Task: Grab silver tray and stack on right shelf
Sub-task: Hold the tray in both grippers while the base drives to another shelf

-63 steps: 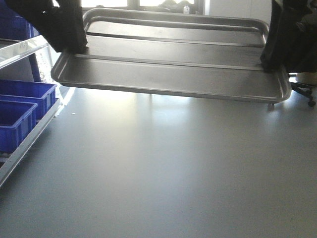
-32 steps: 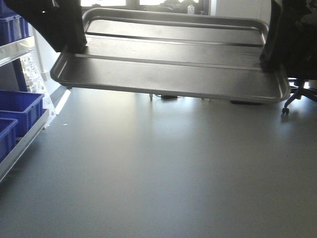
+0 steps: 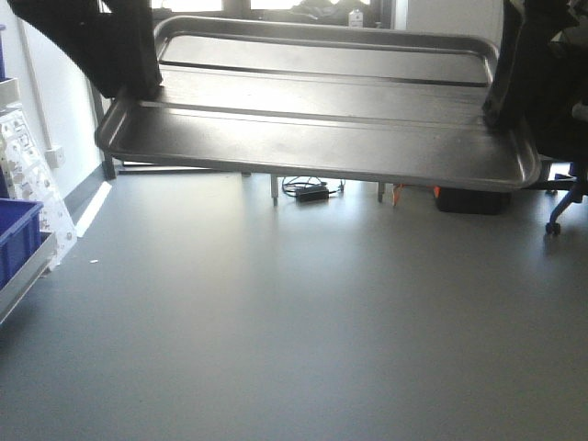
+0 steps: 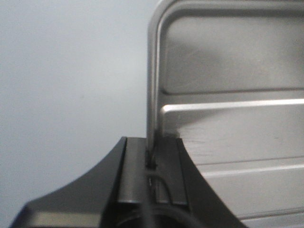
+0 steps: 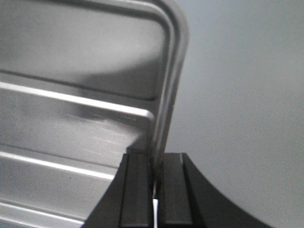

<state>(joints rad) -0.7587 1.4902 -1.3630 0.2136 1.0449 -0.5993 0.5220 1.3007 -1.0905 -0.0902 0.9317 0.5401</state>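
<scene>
The silver tray (image 3: 322,119) hangs level in the air across the top of the front view, with two long ridges along its base. My left gripper (image 3: 138,87) is shut on its left rim. My right gripper (image 3: 501,101) is shut on its right rim. In the left wrist view the tray (image 4: 237,109) has its left rim pinched between my left gripper (image 4: 152,152). In the right wrist view the tray (image 5: 76,95) has its right rim clamped in my right gripper (image 5: 154,164). The right shelf is out of view.
Grey floor (image 3: 294,322) spreads below the tray. A blue bin (image 3: 16,241) on a rack edge (image 3: 23,276) sits at the far left. Table legs with cables (image 3: 312,191), a dark box (image 3: 470,200) and an office chair base (image 3: 560,216) stand behind.
The view has moved forward: the blue bins and rack on the left slid almost out of frame, while cables, box and chair came into view. Both grippers keep hold of the tray.
</scene>
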